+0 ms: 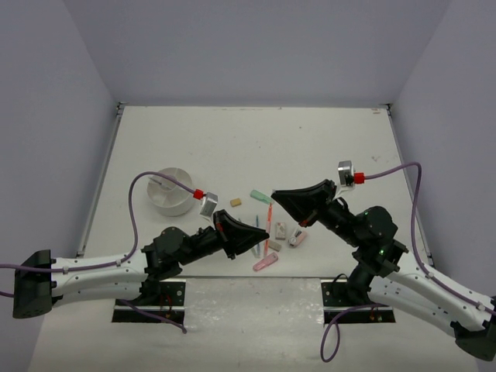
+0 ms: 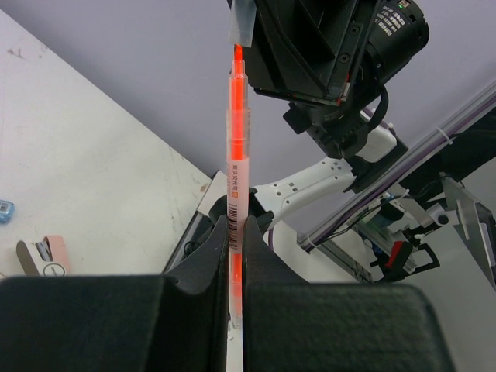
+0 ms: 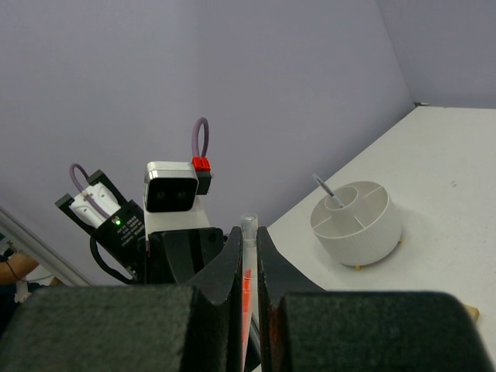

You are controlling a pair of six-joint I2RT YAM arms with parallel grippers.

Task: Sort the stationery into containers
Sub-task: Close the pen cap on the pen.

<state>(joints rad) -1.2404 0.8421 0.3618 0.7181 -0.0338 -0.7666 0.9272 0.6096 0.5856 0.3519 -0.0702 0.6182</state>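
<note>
Left wrist view has the orange pen (image 2: 235,167) running straight up from the left gripper (image 2: 235,236), whose jaws press narrow against its barrel, to the right gripper (image 2: 239,32) at its far tip. Right wrist view agrees: that pincer's jaws sit narrow on the pen's clear end. So one pen is clamped at both ends. It is held in the air above the loose stationery (image 1: 280,231) near the front of the table (image 1: 325,139), well apart from the white container (image 1: 170,194) off to the left (a grey-blue pen (image 3: 324,188) stands in one of its compartments).

The danger, as I judge it, lies in this double hold. If either arm pulls away while the other jaws grip, the thin barrel could bend, twist in the grip or snap free. If both let go together, it drops back among the loose pieces. The two wrists are also close enough that a careless swing could knock them together.

From above, the left arm lies low and stretched to the right, its pincer pointing right. The right arm has its elbow raised and its forearm reaches left to meet it.
</note>
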